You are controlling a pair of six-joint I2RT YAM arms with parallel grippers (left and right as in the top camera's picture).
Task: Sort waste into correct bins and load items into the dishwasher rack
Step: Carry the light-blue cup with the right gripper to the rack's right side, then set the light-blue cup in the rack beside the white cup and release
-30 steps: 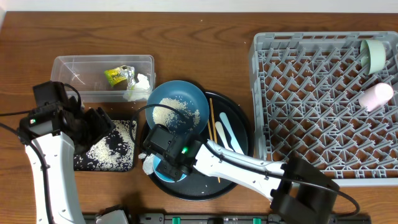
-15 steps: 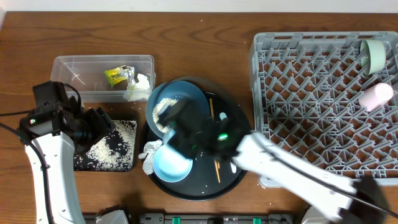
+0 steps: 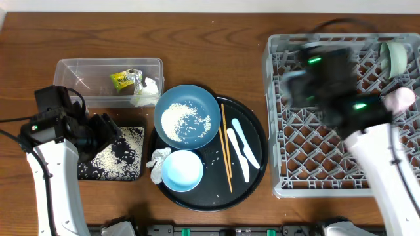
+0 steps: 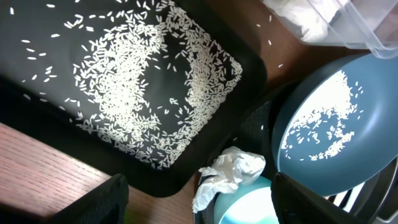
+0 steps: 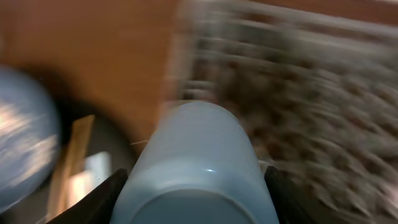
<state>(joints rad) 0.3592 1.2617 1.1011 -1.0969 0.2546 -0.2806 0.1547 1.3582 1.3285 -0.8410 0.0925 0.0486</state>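
My right gripper (image 5: 196, 202) is shut on a light-blue cup (image 5: 196, 155), its base toward the camera. It is blurred with motion above the left part of the grey dishwasher rack (image 3: 341, 131). My left gripper (image 4: 199, 211) hangs open and empty above the right edge of the black tray (image 3: 111, 154), which holds rice, close to a white tissue (image 4: 230, 171). On the round tray (image 3: 256, 174) lie a blue dish (image 3: 187, 121) with rice, a light-blue bowl (image 3: 182, 169), chopsticks (image 3: 226, 147) and white utensils (image 3: 241, 147).
The clear tub (image 3: 79, 72) at the back left holds a yellow-green wrapper (image 3: 121, 80) and tissues (image 3: 146, 92). A pale-green bowl (image 3: 396, 56) and a pinkish cup (image 3: 397, 101) sit in the rack's far right. Loose rice grains lie on the round tray.
My right arm has swung from the light-blue bowl on the round tray across to the rack, carrying the cup. The left arm has stayed still.
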